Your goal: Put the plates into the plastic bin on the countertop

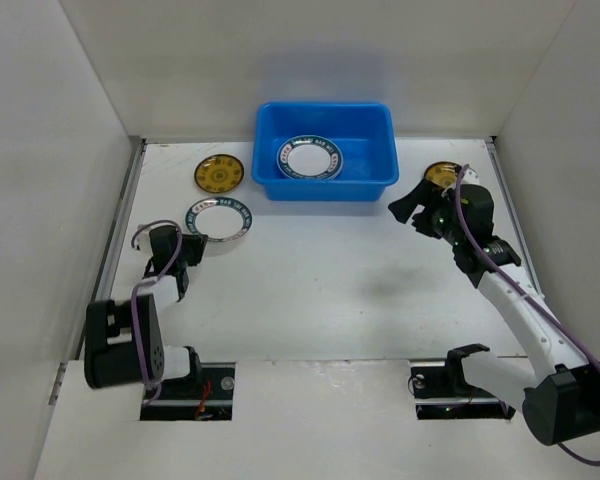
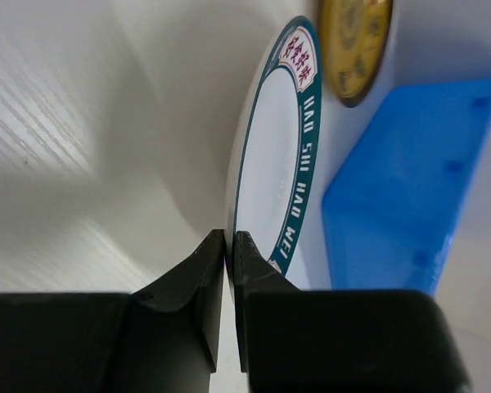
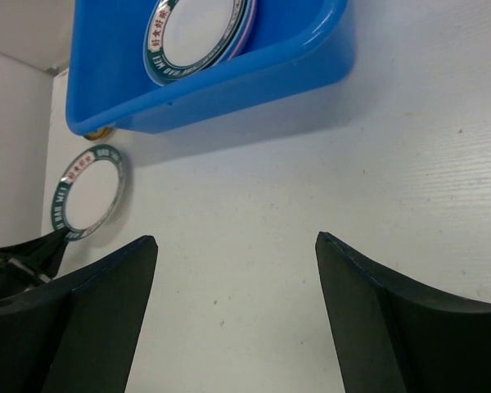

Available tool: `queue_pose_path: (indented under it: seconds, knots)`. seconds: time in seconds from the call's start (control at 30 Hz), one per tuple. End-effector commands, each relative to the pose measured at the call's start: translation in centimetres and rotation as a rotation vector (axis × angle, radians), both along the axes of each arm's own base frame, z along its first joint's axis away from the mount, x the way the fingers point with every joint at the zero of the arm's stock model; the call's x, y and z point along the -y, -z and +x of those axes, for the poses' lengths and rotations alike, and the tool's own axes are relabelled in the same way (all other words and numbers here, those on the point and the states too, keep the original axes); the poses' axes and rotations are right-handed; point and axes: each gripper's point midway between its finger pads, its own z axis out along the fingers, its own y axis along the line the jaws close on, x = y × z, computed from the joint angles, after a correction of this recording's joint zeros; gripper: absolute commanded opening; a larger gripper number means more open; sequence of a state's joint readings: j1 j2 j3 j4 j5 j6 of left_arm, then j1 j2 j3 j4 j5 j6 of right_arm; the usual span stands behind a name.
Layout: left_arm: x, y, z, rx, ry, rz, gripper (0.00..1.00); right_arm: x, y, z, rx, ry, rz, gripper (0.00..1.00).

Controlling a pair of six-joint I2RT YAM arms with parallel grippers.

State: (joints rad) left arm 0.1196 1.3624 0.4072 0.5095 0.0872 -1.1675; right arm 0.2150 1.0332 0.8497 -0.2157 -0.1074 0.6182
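Note:
The blue plastic bin [image 1: 325,150] stands at the back middle of the white countertop [image 1: 330,290]. A stack of plates lies in it, with a white dark-banded plate [image 1: 309,159] on top and pink and blue rims under it [image 3: 244,24]. My left gripper [image 1: 193,243] is shut on the near-left rim of a second white dark-banded plate [image 1: 219,218], left of the bin; the left wrist view shows the rim between the jaws [image 2: 229,239]. One yellow-gold plate [image 1: 220,174] lies behind it. Another yellow-gold plate [image 1: 442,174] lies right of the bin, partly hidden by my right arm. My right gripper [image 1: 408,208] is open and empty.
White walls enclose the countertop on the left, back and right. The right wrist view shows bare countertop between its fingers [image 3: 106,303], with the bin [image 3: 229,82] ahead and the held plate [image 3: 86,192] at the far left.

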Motion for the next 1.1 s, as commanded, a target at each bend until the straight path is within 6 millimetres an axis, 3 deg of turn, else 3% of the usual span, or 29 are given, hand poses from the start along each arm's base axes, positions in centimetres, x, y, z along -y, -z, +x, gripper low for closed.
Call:
queue_pose_path:
  seconds: [0.0,0.13,0.27,0.43,0.57,0.63,0.77,1.07]
  knots:
    - [-1.1,-5.0,-0.3,0.074,-0.052,0.031,0.02,-0.3,-1.6,0.5,0.060,-0.010,0.026,0.84]
    - [-1.6,-11.8,-0.2,0.170,-0.041,0.114,0.02,-0.7,-1.6,0.6,0.059,-0.021,0.027,0.84]
    - [-1.1,-18.5,1.9,0.275,0.016,0.188,0.02,-0.9,-1.5,0.4,0.059,-0.026,0.027,0.84]
    - [4.0,-25.3,6.9,0.397,0.213,0.259,0.03,-0.4,-1.5,-0.6,0.071,-0.016,0.026,0.84]
    - [9.6,-28.4,10.9,0.483,0.384,0.322,0.05,-0.1,-1.6,-1.6,0.077,-0.010,0.030,0.84]
    - [12.1,-29.0,12.7,0.522,0.448,0.326,0.05,0.1,-1.4,-2.2,0.073,-0.002,0.028,0.83]
    - [15.5,-28.0,15.9,0.542,0.531,0.315,0.06,0.9,-1.4,-3.1,0.075,0.024,0.020,0.83]
    - [19.3,-23.5,21.8,0.535,0.634,0.366,0.07,2.5,-1.5,-4.5,0.072,0.095,0.014,0.83]
